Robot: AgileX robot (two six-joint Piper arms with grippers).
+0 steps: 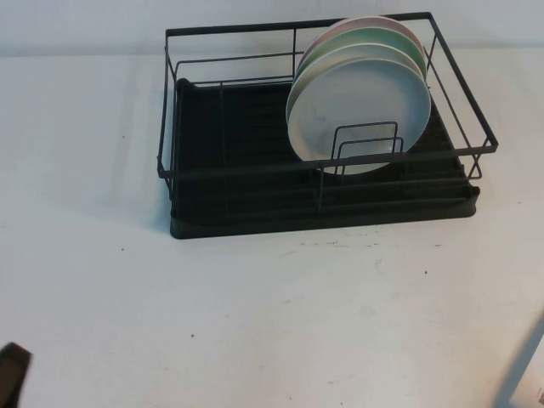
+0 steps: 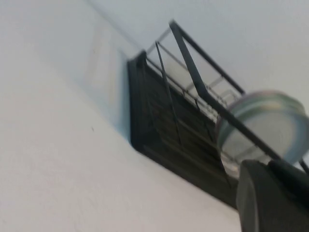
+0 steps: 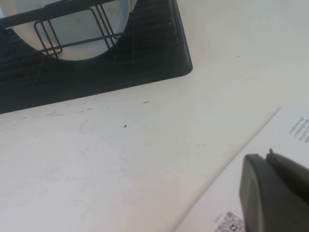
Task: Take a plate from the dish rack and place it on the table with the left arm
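Left gripper moving, plate unpicked.

The left gripper, pressed together and holding nothing, is at the table's near-left corner; the right gripper, near right over a printed sheet, I cannot tell. The rack far off holds four upright plates at its right; the grey one leans nearest. Snagging the front wire, or dragging a neighbouring plate along, looks the likely mishap.

A bare test bench rather than a lived-in kitchen: a plain white table carries only a black wire dish rack at twelve o'clock, stacked plates upright at its right end, and a printed sheet (small code mark at its edge) at five o'clock.
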